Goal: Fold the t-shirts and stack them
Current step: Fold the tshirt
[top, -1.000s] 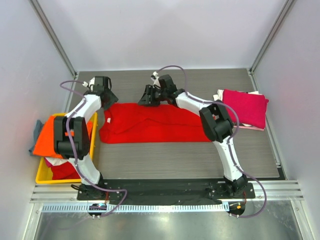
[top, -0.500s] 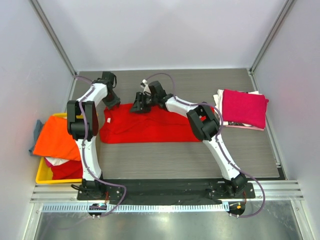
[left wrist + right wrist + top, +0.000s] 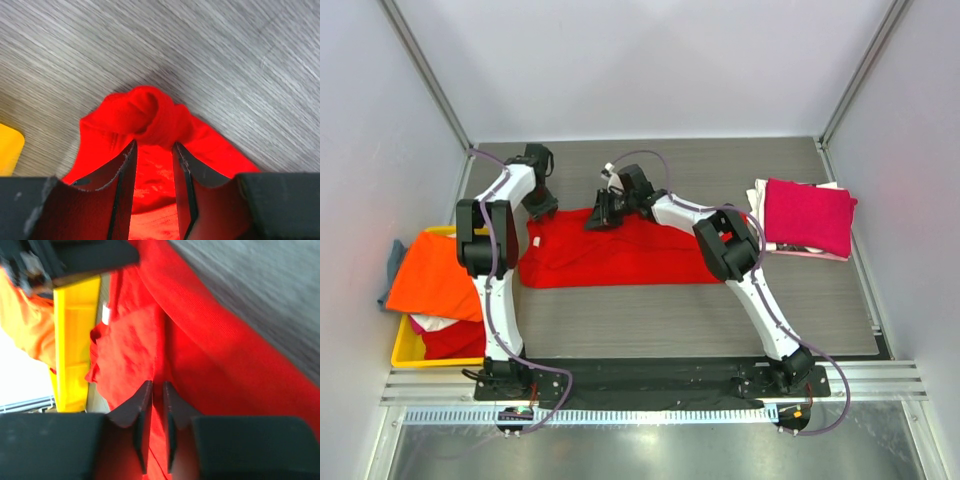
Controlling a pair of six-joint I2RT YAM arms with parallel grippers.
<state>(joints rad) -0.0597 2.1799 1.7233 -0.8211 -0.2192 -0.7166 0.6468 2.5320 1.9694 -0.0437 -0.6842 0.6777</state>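
A bright red t-shirt [image 3: 620, 250] lies folded into a long band across the middle of the table. My left gripper [image 3: 542, 207] is at its far left corner, shut on a bunched bit of red cloth [image 3: 150, 112] that bulges past the fingertips [image 3: 131, 150]. My right gripper [image 3: 598, 218] sits on the shirt's far edge near the middle, its jaws nearly together on a fold of the red t-shirt [image 3: 200, 360]. A folded magenta-pink t-shirt [image 3: 808, 215] rests on a white one [image 3: 790, 250] at the right.
A yellow crate [image 3: 405, 350] stands at the table's left edge, holding an orange shirt [image 3: 440, 275] draped over its rim and a red one [image 3: 450, 340]. The crate's yellow wall [image 3: 75, 340] also appears in the right wrist view. Grey walls close in the back and sides.
Both grippers came down onto the red t-shirt's far edge, the right one shifting left. The right jaws are still closing on the fold; the left closed on the corner just before.
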